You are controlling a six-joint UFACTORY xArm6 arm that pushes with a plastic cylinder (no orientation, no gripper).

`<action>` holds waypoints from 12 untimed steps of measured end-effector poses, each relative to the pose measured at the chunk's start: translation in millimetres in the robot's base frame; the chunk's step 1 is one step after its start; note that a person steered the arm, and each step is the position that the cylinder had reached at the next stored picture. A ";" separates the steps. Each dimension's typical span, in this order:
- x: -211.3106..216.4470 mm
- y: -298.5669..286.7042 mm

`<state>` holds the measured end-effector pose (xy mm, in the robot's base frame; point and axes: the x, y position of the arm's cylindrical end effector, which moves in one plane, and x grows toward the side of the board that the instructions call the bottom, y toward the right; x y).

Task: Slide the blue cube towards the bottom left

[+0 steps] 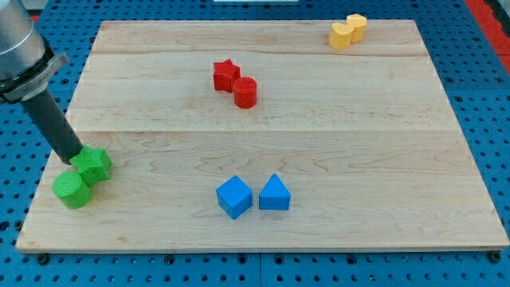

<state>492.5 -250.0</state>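
The blue cube (234, 196) lies on the wooden board (319, 135) near the view's bottom centre, just left of a blue triangular block (274, 194). My tip (70, 158) is at the board's left edge, far to the left of the blue cube. It touches the upper left of a green star block (93, 164). A green cylinder (72, 190) sits just below and left of that star.
A red star (225, 75) and a red cylinder (245, 92) sit together at the upper middle. Two yellow blocks (348, 31) stand at the top right corner. A blue pegboard (478, 96) surrounds the board.
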 end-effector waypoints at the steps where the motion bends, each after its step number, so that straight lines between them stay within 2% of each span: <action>1: -0.1 -0.1; 3: -14.4 -7.7; 5: -39.5 13.9; 6: -31.8 19.2; 7: -19.4 75.8; 8: 15.3 113.6; 9: 12.6 148.9; 12: 8.1 149.0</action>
<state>500.6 -100.9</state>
